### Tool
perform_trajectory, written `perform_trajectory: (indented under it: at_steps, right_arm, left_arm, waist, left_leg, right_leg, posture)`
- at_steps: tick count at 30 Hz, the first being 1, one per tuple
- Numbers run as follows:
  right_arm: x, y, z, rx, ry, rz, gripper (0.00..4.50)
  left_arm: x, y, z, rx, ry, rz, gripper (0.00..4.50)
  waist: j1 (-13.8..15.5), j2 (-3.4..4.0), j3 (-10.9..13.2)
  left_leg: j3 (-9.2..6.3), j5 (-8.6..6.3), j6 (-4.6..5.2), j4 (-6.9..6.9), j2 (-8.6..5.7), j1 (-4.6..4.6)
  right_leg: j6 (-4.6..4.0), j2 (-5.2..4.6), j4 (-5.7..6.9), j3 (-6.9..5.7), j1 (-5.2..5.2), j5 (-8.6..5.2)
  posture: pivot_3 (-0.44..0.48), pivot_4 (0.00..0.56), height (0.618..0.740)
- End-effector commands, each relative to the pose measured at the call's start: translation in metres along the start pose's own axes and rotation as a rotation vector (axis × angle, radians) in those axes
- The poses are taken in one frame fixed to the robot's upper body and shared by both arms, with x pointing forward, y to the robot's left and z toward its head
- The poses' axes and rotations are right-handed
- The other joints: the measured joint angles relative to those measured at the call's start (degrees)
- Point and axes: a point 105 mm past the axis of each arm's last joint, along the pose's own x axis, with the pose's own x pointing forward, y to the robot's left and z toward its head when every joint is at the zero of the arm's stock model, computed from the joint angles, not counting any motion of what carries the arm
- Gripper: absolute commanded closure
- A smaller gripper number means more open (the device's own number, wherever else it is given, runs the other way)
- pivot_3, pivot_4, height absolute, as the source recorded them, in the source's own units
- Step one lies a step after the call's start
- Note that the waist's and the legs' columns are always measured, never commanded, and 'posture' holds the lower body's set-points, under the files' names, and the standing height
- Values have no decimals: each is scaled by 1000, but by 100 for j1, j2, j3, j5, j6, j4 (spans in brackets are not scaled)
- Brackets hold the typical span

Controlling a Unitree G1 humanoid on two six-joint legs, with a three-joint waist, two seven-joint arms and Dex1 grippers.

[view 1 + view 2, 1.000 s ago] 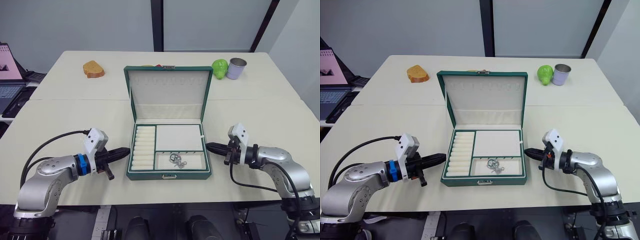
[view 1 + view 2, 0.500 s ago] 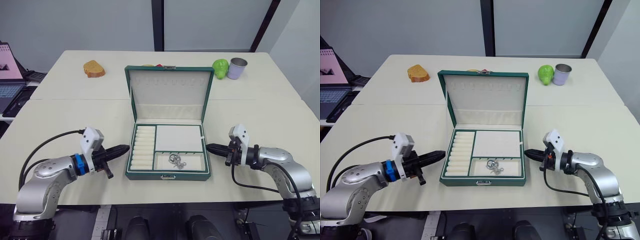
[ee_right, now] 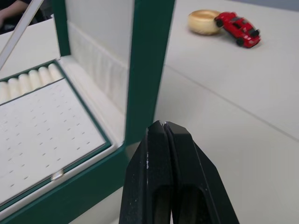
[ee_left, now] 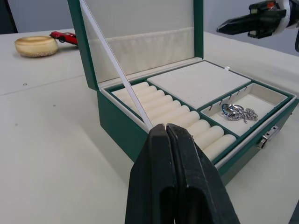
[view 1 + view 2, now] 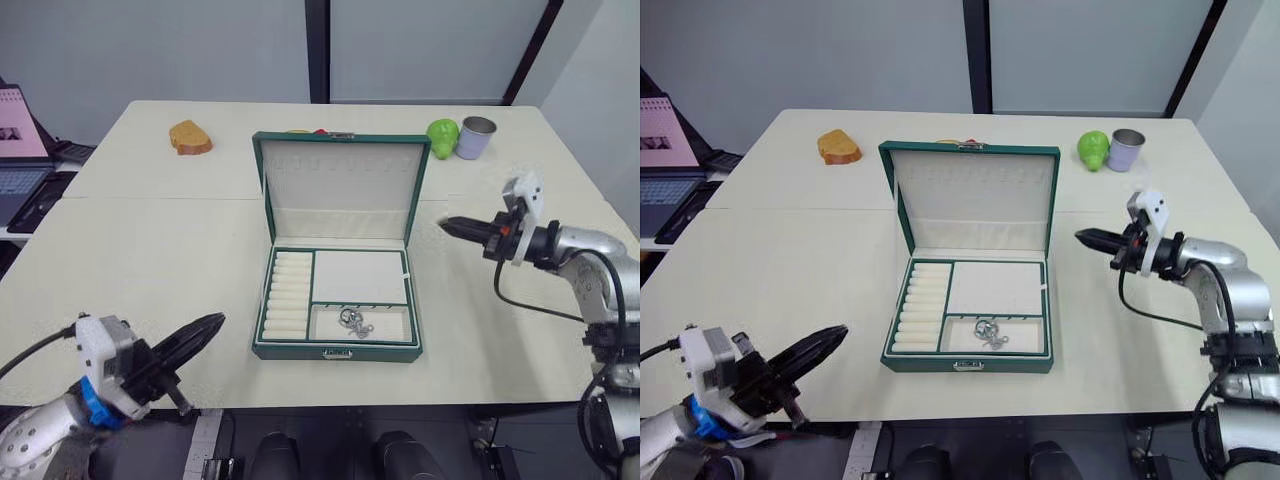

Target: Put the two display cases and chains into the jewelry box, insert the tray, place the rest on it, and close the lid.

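The jewelry box [image 5: 338, 300] is seen standing open near the front edge of the bench [image 5: 150, 240], about midway along it, with its long axis running side to side and its clasp side turned toward the front edge. The lid [image 5: 340, 190] is raised upright at the back, its cream lining facing forward. The tray [image 5: 340, 297] is seated in the box, its ribbed ring rolls along the left side, a plain flat section at the back right, and a front right compartment in which the rest [image 5: 354, 321] lies as a small silvery heap.

Bare bench surface is left on both sides of the box and behind the lid. A bread slice [image 5: 188, 137] is placed near the back left corner; a green fruit-like object [image 5: 441, 137] and a metal cup [image 5: 475, 137] are placed near the back right corner. A red toy car [image 3: 237, 29] beside a round bun-like piece [image 3: 204, 22] is found behind the lid.

The left gripper [image 5: 190, 338] is held off the front left edge, jaws clenched with nothing between them. The right gripper [image 5: 462, 227] is held over the bench right of the lid, jaws likewise pressed together and empty.

Compared with half a second ago, both grippers are withdrawn from the box's sides: the left pulled back toward the front left, the right raised toward the lid's level. The box and its contents are unchanged.
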Motion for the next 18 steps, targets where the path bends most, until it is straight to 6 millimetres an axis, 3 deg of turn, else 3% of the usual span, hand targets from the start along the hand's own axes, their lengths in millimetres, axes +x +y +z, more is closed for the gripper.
perform_trajectory:
  at_steps: [1,6,12,18]
  right_arm:
    - [6,-19,19,-73,-49,-51,4481]
    - [27,-29,37,-120,-87,-49,4481]
    - [45,-42,64,-172,-143,-119,4481]
    - [53,-26,84,-160,-201,22,4481]
  left_arm:
    - [-10,-19,1,37,-13,-16,4500]
    - [-23,-28,-8,62,17,2,4500]
    - [-20,-35,-4,69,-19,9,4500]
    - [-14,-37,-3,65,-31,8,4500]
  waist:
    - [-17,1,1]
    - [-33,5,3]
    - [-58,13,8]
    - [-116,20,12]
  left_leg:
    - [2,-1,1,-1,0,0]
    - [0,-1,2,-7,4,-1]
    - [3,-3,5,-6,3,0]
    - [3,-3,5,-7,5,0]
  right_leg:
    - [0,0,-9,2,3,0]
    - [0,6,-24,2,9,0]
    - [0,4,-27,5,13,0]
    - [0,4,-26,4,13,0]
  posture:
    - [0,150,740]
    - [0,150,740]
    - [0,150,740]
    - [0,150,740]
